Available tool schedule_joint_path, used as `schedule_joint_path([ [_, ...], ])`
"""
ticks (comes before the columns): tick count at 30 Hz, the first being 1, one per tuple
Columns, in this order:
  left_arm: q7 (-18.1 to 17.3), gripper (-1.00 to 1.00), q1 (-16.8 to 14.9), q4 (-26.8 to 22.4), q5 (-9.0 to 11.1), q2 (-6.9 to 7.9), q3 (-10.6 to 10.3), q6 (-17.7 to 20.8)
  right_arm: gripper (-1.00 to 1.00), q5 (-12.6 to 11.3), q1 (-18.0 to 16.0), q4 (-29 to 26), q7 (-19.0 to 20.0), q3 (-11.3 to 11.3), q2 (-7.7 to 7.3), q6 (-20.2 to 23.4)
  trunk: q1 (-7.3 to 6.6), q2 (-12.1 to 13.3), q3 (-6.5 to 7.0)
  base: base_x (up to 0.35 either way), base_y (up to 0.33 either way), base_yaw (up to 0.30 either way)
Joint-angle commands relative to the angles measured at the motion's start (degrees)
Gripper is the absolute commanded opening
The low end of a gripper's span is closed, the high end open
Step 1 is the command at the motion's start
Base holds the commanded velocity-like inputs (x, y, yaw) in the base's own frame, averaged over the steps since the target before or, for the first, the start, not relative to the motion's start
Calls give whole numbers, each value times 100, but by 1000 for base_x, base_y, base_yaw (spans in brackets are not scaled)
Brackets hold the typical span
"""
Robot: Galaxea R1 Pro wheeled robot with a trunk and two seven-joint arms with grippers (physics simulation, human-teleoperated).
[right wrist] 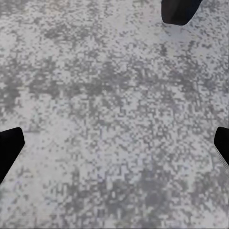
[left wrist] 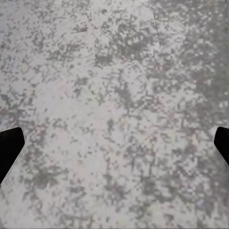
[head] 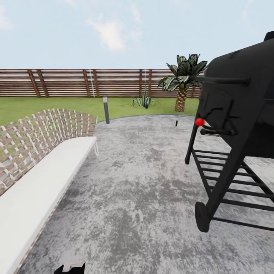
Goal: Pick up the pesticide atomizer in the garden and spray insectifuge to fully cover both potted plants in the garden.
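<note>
Both grippers hang low over the patio (head: 137,198), left gripper (left wrist: 114,143) and right gripper (right wrist: 114,143) spread wide and empty, fingers aimed at the paving. Far ahead, slightly right, the atomizer (head: 176,123) stands upright near the patio's far edge, left of the grill (head: 236,125). A plant (head: 143,101) sits on the lawn beyond.
</note>
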Motion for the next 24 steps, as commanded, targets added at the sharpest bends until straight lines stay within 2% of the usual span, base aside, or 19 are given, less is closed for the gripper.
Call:
schedule_joint_path([
  [1,1,100,-3,5,-1,-2,19,-27,100,11,-3,4,2,-10,1,-18,2,-2,-5,338,0,0],
  [8,1,100,-3,5,15,-2,22,-185,100,11,-3,5,8,-10,1,-18,2,-2,-5,338,0,0],
  [24,1,100,-3,5,16,5,34,-205,100,8,-3,3,10,-10,5,-16,2,-2,-5,338,32,0],
])
